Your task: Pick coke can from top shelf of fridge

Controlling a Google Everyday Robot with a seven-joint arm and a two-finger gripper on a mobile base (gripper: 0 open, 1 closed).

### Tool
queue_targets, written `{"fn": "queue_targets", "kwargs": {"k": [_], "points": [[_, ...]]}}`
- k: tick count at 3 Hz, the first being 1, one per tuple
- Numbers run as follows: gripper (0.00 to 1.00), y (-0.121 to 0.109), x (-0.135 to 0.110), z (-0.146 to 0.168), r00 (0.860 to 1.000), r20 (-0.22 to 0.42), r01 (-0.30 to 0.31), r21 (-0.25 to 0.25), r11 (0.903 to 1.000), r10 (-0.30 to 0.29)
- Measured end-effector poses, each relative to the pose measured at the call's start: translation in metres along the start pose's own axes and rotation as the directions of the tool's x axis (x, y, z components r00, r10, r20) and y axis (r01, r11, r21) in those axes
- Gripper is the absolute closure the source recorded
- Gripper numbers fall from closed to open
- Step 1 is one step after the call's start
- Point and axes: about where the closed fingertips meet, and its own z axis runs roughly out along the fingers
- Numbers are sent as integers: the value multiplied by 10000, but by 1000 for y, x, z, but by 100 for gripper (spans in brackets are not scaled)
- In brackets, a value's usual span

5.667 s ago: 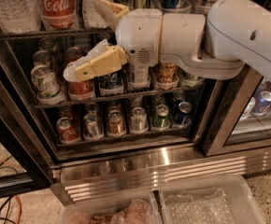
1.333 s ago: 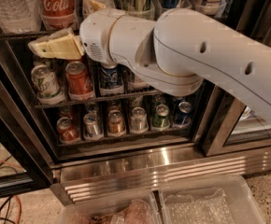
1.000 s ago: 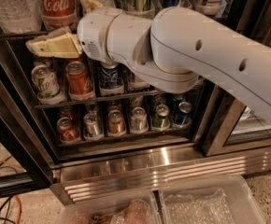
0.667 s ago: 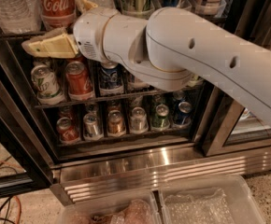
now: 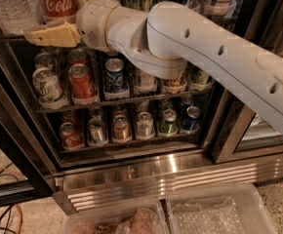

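The top shelf (image 5: 10, 37) carries the coke can (image 5: 57, 1), upright just above the lower finger of the gripper (image 5: 51, 12), and a clear water bottle (image 5: 9, 6) just past that fingertip. The gripper sits at the shelf's front rail, fingers spread.

End effector (image 5: 55, 13) high left, fingers (image 5: 53, 34) apart

Warm, dim light fills the tall black-framed glass-door fridge (image 5: 7, 140), and its lower racks sink into shadow. The cream-coloured end effector (image 5: 56, 29), high on the left, and the smooth white robot arm (image 5: 219, 57) are lit brightest. Glare streaks the ribbed stainless-steel base (image 5: 156, 177), and the silver can lids (image 5: 170, 114) glint.
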Motion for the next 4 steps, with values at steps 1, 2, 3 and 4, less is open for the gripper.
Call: {"fn": "queue_targets", "kwargs": {"k": [1,2,3,4], "points": [[6,-4,1,3,10000,-1,-45,17,10000,45],[6,-4,1,3,10000,-1,-46,19,10000,46],[7,-9,-2,1,9996,211,-182,336,9993,175],[14,-15,-10,7,9972,689,-331,692,9971,283]]}}
